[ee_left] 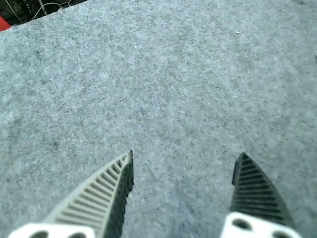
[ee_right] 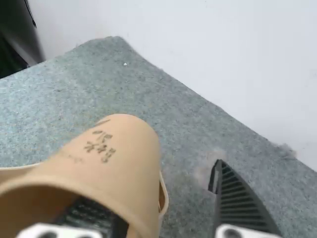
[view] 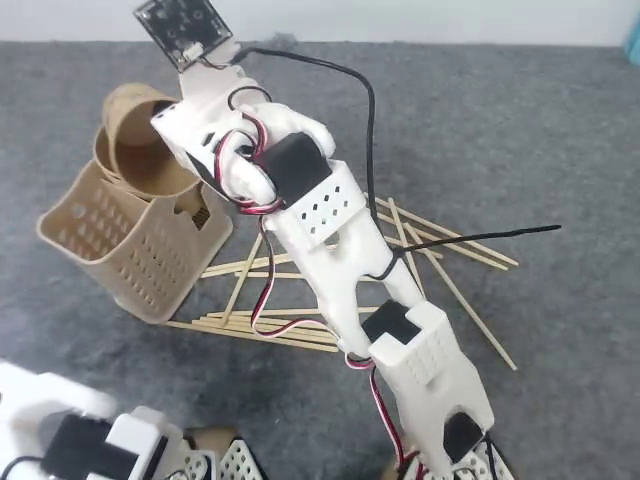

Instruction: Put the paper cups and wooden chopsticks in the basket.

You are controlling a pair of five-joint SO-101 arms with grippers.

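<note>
From above, the right arm (view: 310,200) stretches far-left to the tilted basket (view: 120,250), with paper cups (view: 135,110) at its mouth. Wooden chopsticks (view: 230,330) lie fanned mostly left-to-right on the counter (view: 540,120) beneath that arm. The left end effector (ee_left: 186,158) gapes over bare counter. The right end effector (ee_right: 163,198) looks released, one finger inside a cup, the other just clear of its wall.

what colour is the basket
The basket is beige, its walls dotted with small holes; clearest in the high view.
</note>
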